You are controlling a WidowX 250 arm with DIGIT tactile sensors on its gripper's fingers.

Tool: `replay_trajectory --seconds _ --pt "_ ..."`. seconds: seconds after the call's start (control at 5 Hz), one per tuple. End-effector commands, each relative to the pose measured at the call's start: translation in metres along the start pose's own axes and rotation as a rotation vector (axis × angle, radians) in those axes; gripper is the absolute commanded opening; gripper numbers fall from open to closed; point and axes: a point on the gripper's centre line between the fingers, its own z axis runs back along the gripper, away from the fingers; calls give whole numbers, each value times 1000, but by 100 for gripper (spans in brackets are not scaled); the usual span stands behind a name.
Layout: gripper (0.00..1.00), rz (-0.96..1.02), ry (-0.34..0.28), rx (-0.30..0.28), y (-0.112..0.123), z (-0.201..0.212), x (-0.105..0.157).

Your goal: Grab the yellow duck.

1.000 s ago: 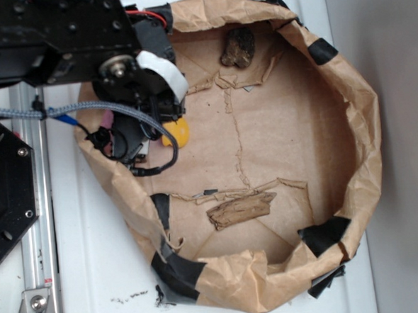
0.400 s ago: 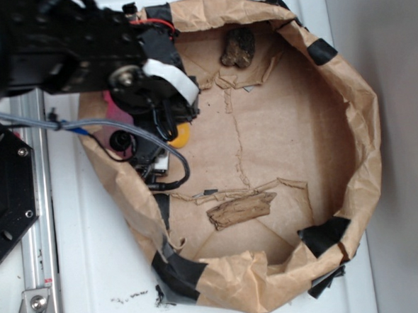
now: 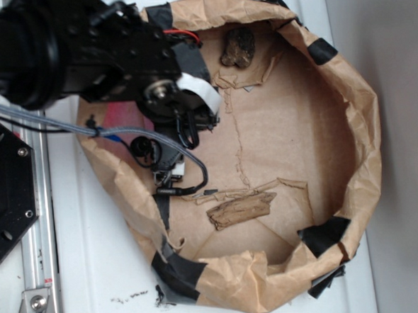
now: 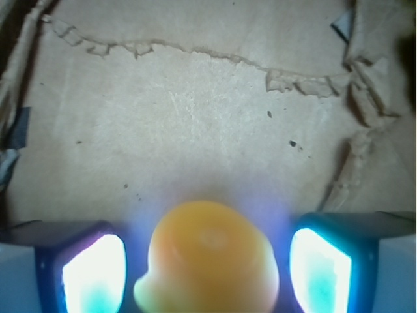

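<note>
Where fingers [image 4: 94, 274] flank, yellow duck [image 4: 208, 261] sits.

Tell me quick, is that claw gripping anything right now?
Gripper: open, not gripping yet. The yellow duck sits between its two fingers, with a gap showing on each side in the wrist view.

So the paper bag basin [image 3: 363, 119] sits on the table [image 3: 96, 277], and everything's inside it. The rock-like lump [image 3: 238, 47] is up by the far rim, the bark piece [image 3: 241, 210] down near the bottom edge, well apart. In the wrist view the duck [image 4: 208, 261] sits right between the two fingers [image 4: 94, 274] of the gripper [image 4: 207, 270], on the paper floor.
</note>
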Motion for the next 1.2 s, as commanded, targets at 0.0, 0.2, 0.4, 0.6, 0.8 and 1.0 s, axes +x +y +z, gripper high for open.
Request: replay_trajectory --seconds 0.0,0.2,0.4,0.6,0.8,1.0 --pt "100 -15 20 14 4 -21 -4" --pt "0 12 9 -8 6 -22 -5" --pt "0 26 4 -40 8 -24 -8" --pt "0 25 -3 -44 8 -23 -9" --pt "0 14 -7 -43 8 -23 -9" --pt "0 11 -7 -39 7 -23 -9"
